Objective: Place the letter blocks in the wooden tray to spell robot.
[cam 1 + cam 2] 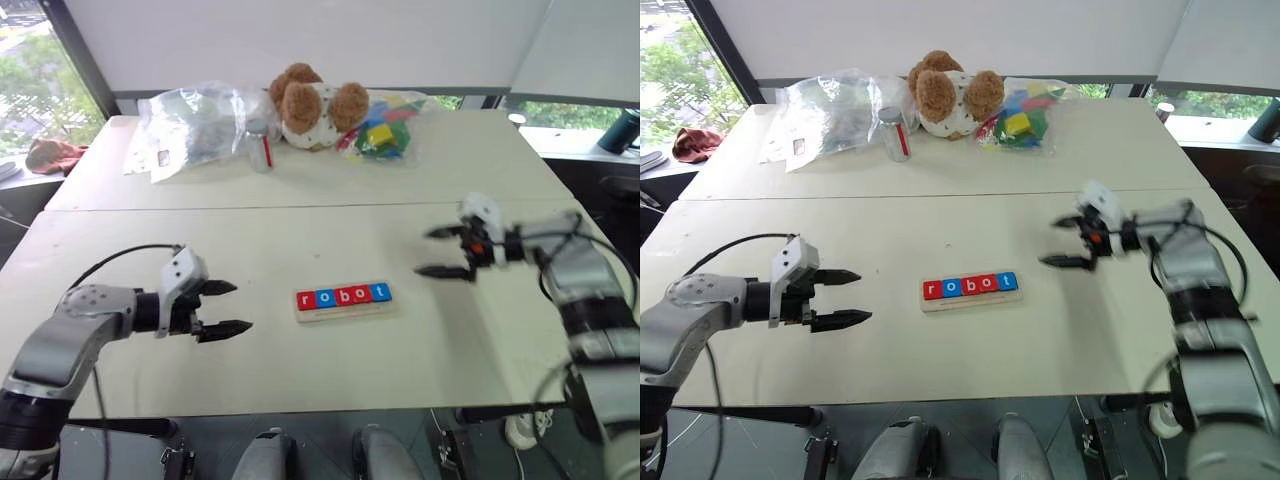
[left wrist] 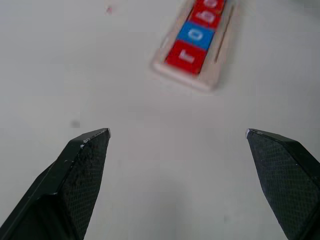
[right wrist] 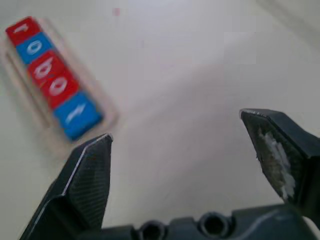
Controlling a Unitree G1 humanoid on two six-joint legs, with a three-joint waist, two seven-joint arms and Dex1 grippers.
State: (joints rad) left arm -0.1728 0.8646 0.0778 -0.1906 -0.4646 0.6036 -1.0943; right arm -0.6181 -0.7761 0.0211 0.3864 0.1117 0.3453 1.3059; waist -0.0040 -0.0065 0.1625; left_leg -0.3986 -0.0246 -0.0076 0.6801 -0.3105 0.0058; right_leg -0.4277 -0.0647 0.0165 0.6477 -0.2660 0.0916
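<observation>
Spelling "robot" from the robot's left to its right, the letter blocks (image 1: 343, 296) lie side by side in the wooden tray (image 1: 342, 309), coloured red, blue, red, red, blue. The tray rests flat near the front middle of the desk (image 1: 300, 240), its long side across the robot's view.

Left claw (image 1: 228, 307): it is on the tray's left, apart from it, and points toward it. The fingers (image 2: 82, 165) are spread wide. Nothing sits between them and they touch nothing; bare desk surface shows in the gap in the left wrist view.

Right claw (image 1: 437, 251): it is on the tray's right and slightly farther back, apart from the blocks, pointing inward. Its fingers (image 3: 87, 175) are likewise spread wide, hold nothing and touch nothing.

Far edge of the desk: a brown teddy bear (image 1: 310, 105) sits in the middle. A clear plastic bag (image 1: 195, 122) lies on its left, a small jar (image 1: 895, 133) stands beside that bag, and a bag of multicoloured toy blocks (image 1: 385, 128) lies on the bear's right.
</observation>
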